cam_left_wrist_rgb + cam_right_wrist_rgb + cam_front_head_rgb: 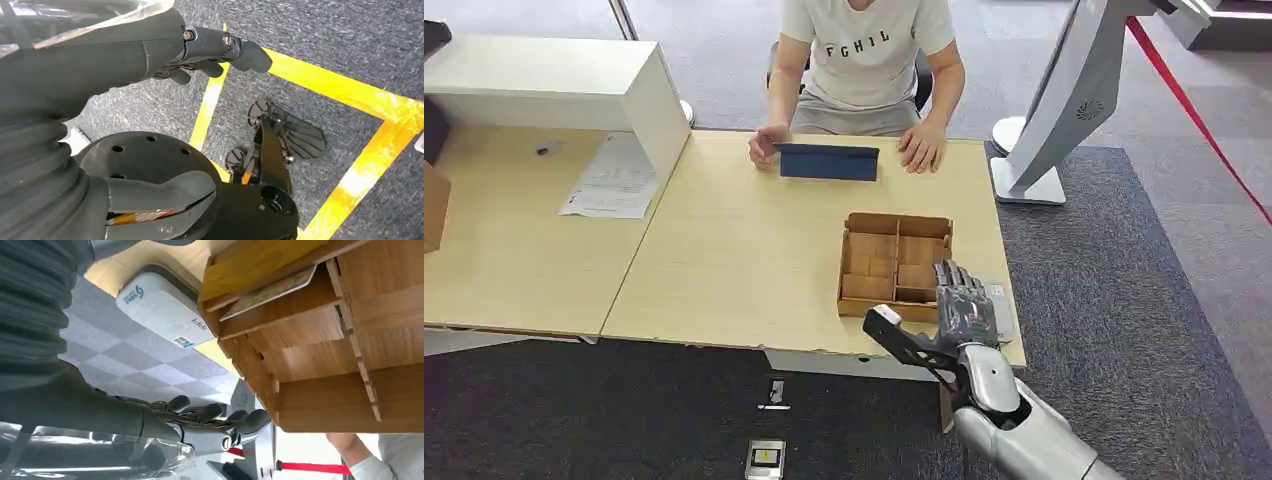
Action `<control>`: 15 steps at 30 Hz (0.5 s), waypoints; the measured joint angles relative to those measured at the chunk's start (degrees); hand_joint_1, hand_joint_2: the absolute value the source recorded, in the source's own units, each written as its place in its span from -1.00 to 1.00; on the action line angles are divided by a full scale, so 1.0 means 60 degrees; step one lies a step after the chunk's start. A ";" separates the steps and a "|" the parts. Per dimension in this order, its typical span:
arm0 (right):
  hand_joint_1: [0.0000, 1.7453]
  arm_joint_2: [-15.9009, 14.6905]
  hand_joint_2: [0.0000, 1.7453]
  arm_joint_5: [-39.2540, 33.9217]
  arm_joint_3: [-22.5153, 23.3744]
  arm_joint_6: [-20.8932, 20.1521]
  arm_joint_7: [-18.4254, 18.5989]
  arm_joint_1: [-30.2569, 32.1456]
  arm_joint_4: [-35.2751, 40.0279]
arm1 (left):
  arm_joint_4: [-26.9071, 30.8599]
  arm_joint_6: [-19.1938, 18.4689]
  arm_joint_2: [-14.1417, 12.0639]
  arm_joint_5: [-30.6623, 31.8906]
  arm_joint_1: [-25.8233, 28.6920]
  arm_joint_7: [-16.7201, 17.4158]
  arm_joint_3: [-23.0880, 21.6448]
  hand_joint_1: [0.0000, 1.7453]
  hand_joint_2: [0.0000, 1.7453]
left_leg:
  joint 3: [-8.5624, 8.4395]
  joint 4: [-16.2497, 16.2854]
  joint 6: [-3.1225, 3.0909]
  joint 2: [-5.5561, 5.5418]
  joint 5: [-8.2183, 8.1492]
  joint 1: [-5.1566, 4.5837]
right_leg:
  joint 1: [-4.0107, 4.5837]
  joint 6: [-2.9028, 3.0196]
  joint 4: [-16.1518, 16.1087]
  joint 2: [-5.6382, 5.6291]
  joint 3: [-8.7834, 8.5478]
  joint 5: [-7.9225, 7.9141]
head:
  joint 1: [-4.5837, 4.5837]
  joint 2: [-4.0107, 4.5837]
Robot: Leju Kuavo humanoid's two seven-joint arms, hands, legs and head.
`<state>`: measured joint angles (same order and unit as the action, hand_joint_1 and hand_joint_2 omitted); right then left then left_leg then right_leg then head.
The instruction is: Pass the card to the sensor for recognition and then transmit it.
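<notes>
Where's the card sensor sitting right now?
In the head view, the white sensor lies at the table's near right corner, beside the wooden box, partly behind the right hand.

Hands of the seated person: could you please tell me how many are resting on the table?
2. One hand lies beside one end of the dark blue flat object, the other beside its opposite end, both at the far edge of the table.

box (894, 265) on table (744, 270), near right | sensor (998, 305) just right of box | tablet (828, 162) behind, before person (864, 60)
</notes>
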<state>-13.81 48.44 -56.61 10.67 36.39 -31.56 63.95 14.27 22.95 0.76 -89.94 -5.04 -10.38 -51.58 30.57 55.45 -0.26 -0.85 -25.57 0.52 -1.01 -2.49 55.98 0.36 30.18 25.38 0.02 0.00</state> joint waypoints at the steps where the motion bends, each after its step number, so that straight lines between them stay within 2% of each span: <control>1: -1.00 0.0018 1.00 0.0061 0.0000 -0.0007 -0.0015 -0.0018 -0.0015 | 0.0000 0.0004 0.0000 0.0000 -0.0001 0.0004 0.0000 -1.00 1.00 | 0.0000 0.0000 0.0000 0.0000 0.0000 0.0000 | 0.0000 0.0000 0.0001 0.0000 0.0000 0.0000 | -0.0004 0.0000; 10: -1.00 0.0259 1.00 0.0320 -0.0047 -0.0244 -0.0142 -0.0264 -0.0025 | 0.0000 0.0066 0.0018 -0.0015 0.0003 -0.0029 0.0000 -1.00 1.00 | 0.0000 0.0000 0.0000 0.0000 0.0000 0.0001 | 0.0001 0.0000 0.0002 0.0000 -0.0001 0.0000 | 0.0000 0.0000; 15: -1.00 0.0488 1.00 0.0083 -0.0131 -0.0364 -0.0558 -0.0441 -0.0237 | -0.0004 0.0288 0.0058 -0.0015 0.0003 0.0000 0.0036 -1.00 1.00 | -0.0001 0.0000 0.0000 0.0001 0.0001 0.0001 | 0.0001 0.0000 0.0001 0.0000 0.0000 0.0000 | 0.0000 0.0000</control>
<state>-10.88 48.94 -57.40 8.48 33.05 -34.21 62.53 14.25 24.68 1.11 -90.03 -5.02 -10.38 -51.36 30.56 55.45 -0.25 -0.84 -25.56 0.53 -1.01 -2.48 55.99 0.36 30.18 25.38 0.02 0.00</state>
